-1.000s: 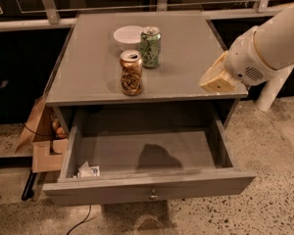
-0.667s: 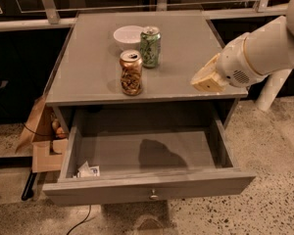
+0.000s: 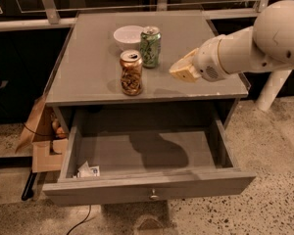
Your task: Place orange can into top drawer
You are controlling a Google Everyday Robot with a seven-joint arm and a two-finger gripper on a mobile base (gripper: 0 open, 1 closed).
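The orange can (image 3: 131,73) stands upright on the grey cabinet top (image 3: 88,67), near its front middle. The top drawer (image 3: 147,190) is pulled fully open below, with a small round knob (image 3: 153,196) on its front panel. My gripper (image 3: 179,68) hangs over the right part of the top, to the right of the orange can and apart from it, pointing left toward it. It holds nothing that I can see.
A green-and-white can (image 3: 150,46) and a white bowl (image 3: 128,35) stand behind the orange can. A small white packet (image 3: 88,170) lies in the drawer's front left corner. A cardboard box (image 3: 44,141) sits on the floor at the left.
My gripper and arm have moved left across the cabinet top, from its right edge toward the cans. The cans and drawer have not moved.
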